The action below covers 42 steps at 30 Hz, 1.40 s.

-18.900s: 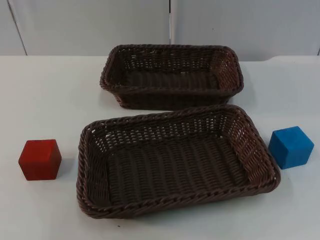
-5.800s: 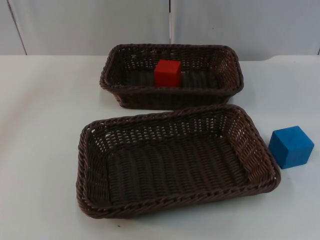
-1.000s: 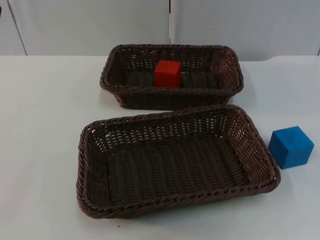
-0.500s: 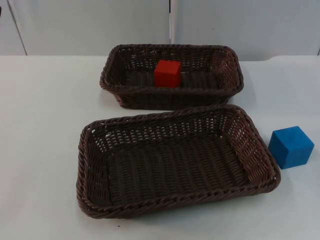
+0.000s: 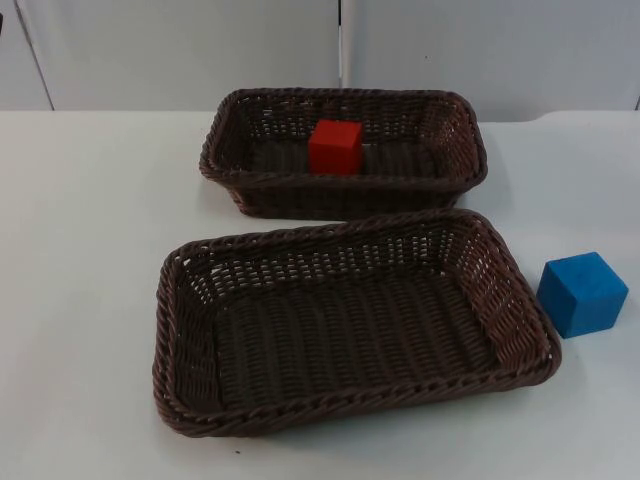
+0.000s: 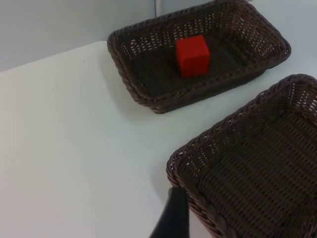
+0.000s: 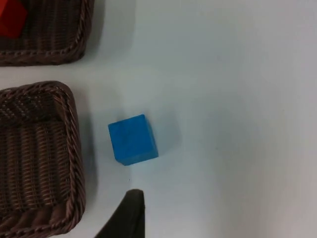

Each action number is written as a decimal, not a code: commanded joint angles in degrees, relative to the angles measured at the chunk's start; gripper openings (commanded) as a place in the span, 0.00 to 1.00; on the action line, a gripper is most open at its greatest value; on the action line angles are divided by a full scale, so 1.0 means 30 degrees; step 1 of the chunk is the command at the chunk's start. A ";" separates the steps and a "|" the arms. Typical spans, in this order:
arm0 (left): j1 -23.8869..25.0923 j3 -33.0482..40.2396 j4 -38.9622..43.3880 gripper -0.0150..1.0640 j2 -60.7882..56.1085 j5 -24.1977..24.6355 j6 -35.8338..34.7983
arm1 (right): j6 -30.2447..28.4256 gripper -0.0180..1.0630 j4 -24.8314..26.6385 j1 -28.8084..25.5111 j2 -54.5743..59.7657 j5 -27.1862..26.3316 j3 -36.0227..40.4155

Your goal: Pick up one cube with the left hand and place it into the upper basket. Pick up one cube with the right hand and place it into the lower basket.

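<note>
Baskets come first: the lower basket (image 5: 350,320) sits near the front of the white table (image 5: 90,230), wide and holding nothing, with the upper basket (image 5: 345,150) just behind it, their rims close but apart. Inside the upper one the red cube (image 5: 335,146) rests on the weave near the middle, so the left arm's half of the job looks done. What remains is the blue cube (image 5: 582,293), standing on the table just beside the lower basket's right wall, not touching it.

Each wrist view has a single black fingertip, the left gripper (image 6: 172,218) over the lower basket's near corner and the right gripper (image 7: 126,214) close to the blue cube; whether either pair of fingers is apart or together I cannot tell.

Risk lies in that narrow gap. A finger coming down on the basket side could catch the woven rim and drag the basket, or nudge the cube askew so the grasp closes on a corner and slips. Released too low over the rim, the cube could tip back out.
</note>
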 commanded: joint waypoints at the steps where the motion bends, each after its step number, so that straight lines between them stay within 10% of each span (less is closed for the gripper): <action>1: -0.0097 0.0057 -0.0205 0.70 -0.0086 0.0013 -0.0153 | -0.0368 0.98 0.0185 -0.0109 0.1087 0.0464 -0.0682; 18: -0.0097 0.0057 -0.0202 0.70 -0.0086 0.0049 -0.0153 | -0.0065 0.98 -0.1504 0.4408 0.6425 0.0605 -0.1905; 42: -0.0097 0.0057 -0.0202 0.70 -0.0086 0.0049 -0.0153 | 0.1551 0.98 -0.3552 0.6573 1.1895 -0.4329 -0.1905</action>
